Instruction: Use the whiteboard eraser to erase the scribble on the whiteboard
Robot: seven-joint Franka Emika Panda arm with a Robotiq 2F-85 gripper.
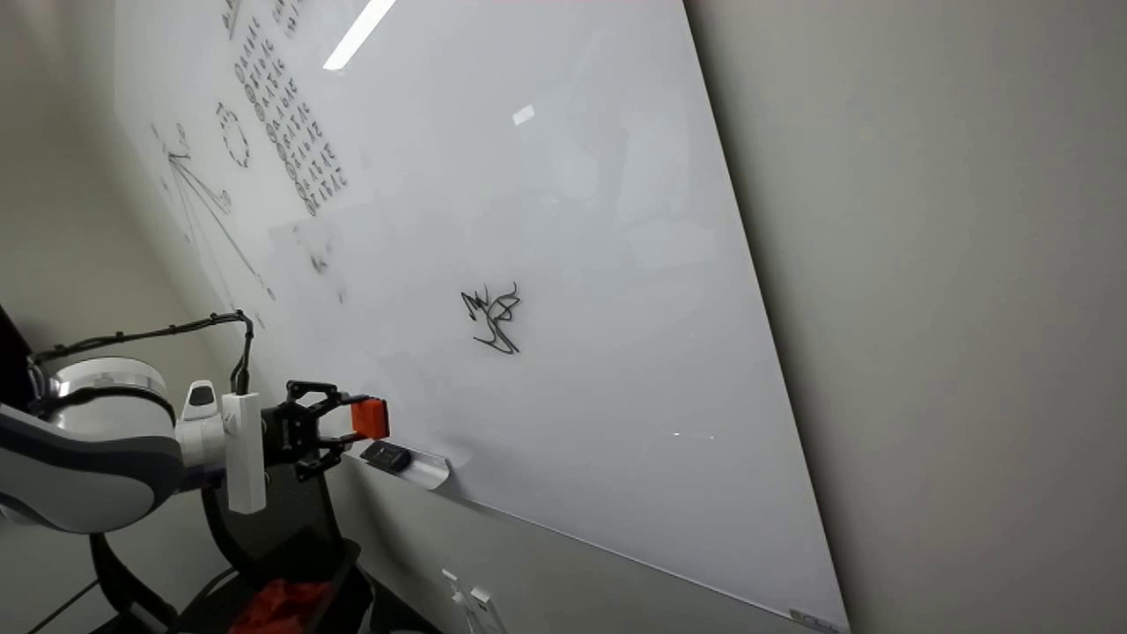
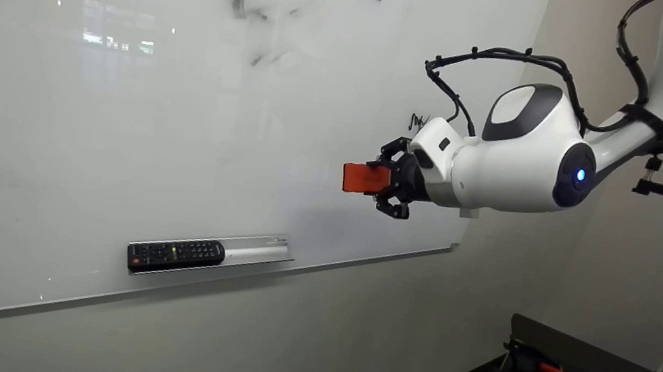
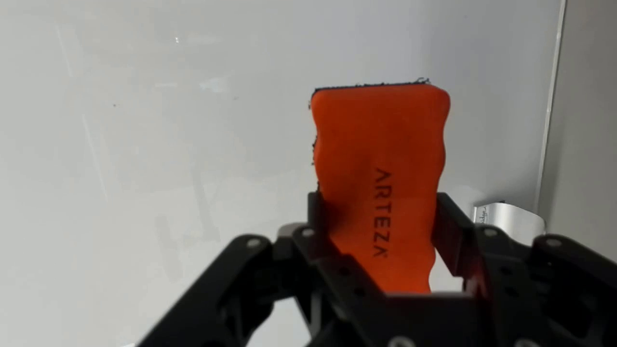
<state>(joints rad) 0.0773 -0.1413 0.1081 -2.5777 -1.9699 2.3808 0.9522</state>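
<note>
end effector (image 3: 381,214): pinching eraser (image 3: 381,132) by its long edges | black side (image 3: 371,86): toward board (image 1: 616,308), presumably for wiping | scribble (image 1: 496,319): unerased

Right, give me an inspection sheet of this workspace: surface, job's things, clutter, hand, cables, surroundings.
Surface: glossy whiteboard with light reflections, smudges and other writing.
Job's things: scribble not erased; orange-red whiteboard eraser, dark layer toward the whiteboard.
Clutter: black remote control on a silver tray.
Hand: shut on the eraser's long sides.
Cables: black cable arching above the arm.
Surroundings: grey wall beside the whiteboard; crumpled red item low in an exterior view.
</note>
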